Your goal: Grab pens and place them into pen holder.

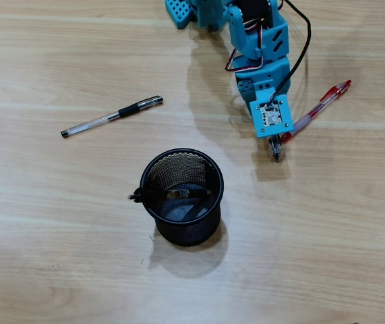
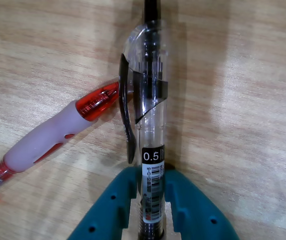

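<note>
My gripper (image 1: 275,145) (image 2: 152,172) is shut on a clear pen (image 2: 152,100) with a black clip and a "0.5" label. The pen lies along the jaws, low over the table, and only its end (image 1: 276,154) shows in the overhead view. A red pen (image 1: 317,108) (image 2: 57,132) with a pale grip lies on the table right beside the gripper, its tip close to the held pen's clip. A black mesh pen holder (image 1: 209,216) stands to the lower left of the gripper. One pen (image 1: 168,194) rests inside it. A black-grip clear pen (image 1: 111,116) lies far left.
The blue arm (image 1: 259,47) reaches down from the top edge, with its base (image 1: 182,12) at the top. A black cable (image 1: 305,47) loops at its right side. The wooden table (image 1: 327,236) is bare at right and in front.
</note>
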`<move>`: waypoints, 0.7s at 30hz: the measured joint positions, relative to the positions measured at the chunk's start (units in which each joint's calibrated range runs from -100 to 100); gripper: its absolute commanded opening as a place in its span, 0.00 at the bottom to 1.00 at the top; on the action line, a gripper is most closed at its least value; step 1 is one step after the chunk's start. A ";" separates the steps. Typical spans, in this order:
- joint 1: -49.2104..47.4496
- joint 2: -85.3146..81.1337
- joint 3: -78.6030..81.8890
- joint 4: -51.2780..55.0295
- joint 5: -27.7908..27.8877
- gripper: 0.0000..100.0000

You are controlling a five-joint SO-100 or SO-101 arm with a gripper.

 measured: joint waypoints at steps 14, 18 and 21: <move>8.96 -15.80 -11.00 6.99 5.72 0.02; 12.20 -20.14 -16.15 6.99 6.87 0.02; 13.63 -21.58 -20.67 6.99 7.59 0.02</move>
